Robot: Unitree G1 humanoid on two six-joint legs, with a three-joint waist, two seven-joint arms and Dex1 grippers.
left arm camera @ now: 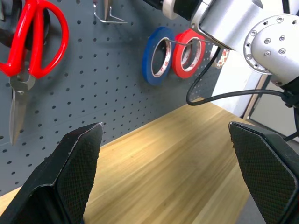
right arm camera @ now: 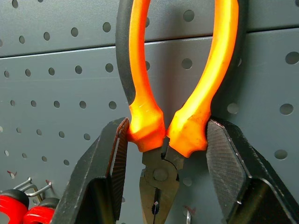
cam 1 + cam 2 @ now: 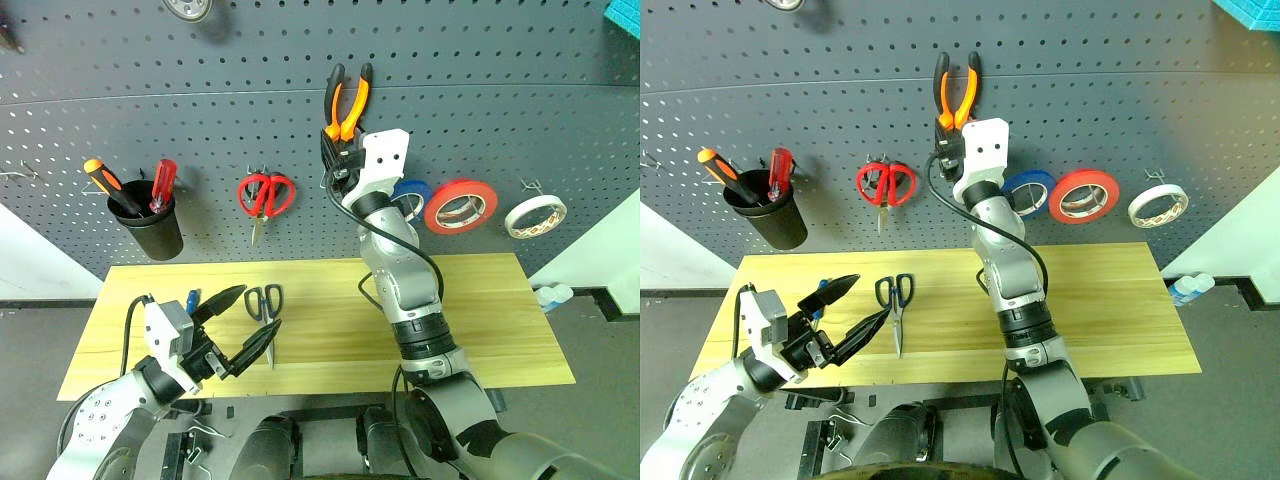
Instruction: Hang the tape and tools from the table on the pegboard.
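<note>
High on the dark grey pegboard [image 3: 200, 90], my right gripper [image 2: 168, 140] is shut on the orange-and-black pliers [image 3: 347, 100]. Its pads clamp the base of the handles, which point up; the jaws point down. The red-orange tape [image 3: 461, 206] hangs on the pegboard to the right of that arm. On the yellow wooden table [image 3: 480, 320] lie the dark-handled scissors [image 3: 264, 299] and the small blue-handled screwdriver [image 3: 192, 298]. My left gripper [image 3: 255, 310] hovers open over the table's front left. One finger crosses the scissors' blades. I see a hook by the pliers' jaws.
On the pegboard hang a blue tape roll [image 3: 410, 190], a white roll [image 3: 535, 215] and red-handled scissors [image 3: 266, 194]. A black cup [image 3: 150, 228] holds orange and red screwdrivers. A bare hook sticks out at the board's far left.
</note>
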